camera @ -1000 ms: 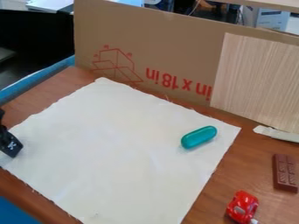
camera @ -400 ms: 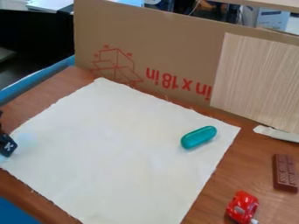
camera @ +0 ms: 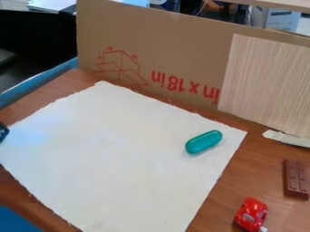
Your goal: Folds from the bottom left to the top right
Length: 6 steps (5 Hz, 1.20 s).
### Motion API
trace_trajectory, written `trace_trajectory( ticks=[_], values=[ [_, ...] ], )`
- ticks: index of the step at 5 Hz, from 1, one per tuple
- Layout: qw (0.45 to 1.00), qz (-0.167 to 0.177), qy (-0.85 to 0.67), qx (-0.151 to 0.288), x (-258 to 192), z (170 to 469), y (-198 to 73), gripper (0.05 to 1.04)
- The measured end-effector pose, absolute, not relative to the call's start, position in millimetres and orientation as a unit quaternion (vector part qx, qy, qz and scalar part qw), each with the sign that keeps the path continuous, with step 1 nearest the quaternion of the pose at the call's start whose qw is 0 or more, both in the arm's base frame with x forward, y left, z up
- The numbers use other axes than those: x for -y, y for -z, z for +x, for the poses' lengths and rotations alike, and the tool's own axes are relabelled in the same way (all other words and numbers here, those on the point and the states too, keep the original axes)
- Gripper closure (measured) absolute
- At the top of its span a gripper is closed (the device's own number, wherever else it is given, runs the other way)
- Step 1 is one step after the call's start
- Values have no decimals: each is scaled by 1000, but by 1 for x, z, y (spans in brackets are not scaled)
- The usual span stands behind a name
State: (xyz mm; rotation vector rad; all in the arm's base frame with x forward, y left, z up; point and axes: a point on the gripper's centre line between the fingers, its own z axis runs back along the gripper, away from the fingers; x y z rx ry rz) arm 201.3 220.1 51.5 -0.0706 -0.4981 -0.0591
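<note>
A white cloth (camera: 124,154) lies spread out flat on the brown table, its left corner close to the view's left edge. On the cloth's right part rests a teal capsule-shaped object (camera: 204,142). A small dark part of the gripper (camera: 3,132) shows at the left edge, by the cloth's left side; the rest of it is cut off by the edge.
A cardboard panel (camera: 163,50) stands along the back of the table, with a light wood-grain board (camera: 266,84) at its right. On the table's right side lie a chocolate bar (camera: 295,179), a red toy car (camera: 251,214) and a whitish strip (camera: 287,138).
The gripper has moved left and up in the view, mostly out of it. The cloth has shifted slightly left, and the teal object has moved slightly left with it.
</note>
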Motion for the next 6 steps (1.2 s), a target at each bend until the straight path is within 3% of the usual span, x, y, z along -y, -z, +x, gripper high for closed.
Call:
trace_trajectory(
  ticks=[1,4,5,6],
  values=[
    [964,-61,52,253,-200,212,-64,1032],
    [956,-132,122,232,-65,274,-76,1033],
    [957,-146,90,235,-36,300,-91,1033],
    [960,-176,64,210,-1,324,-94,1033]
  ],
)
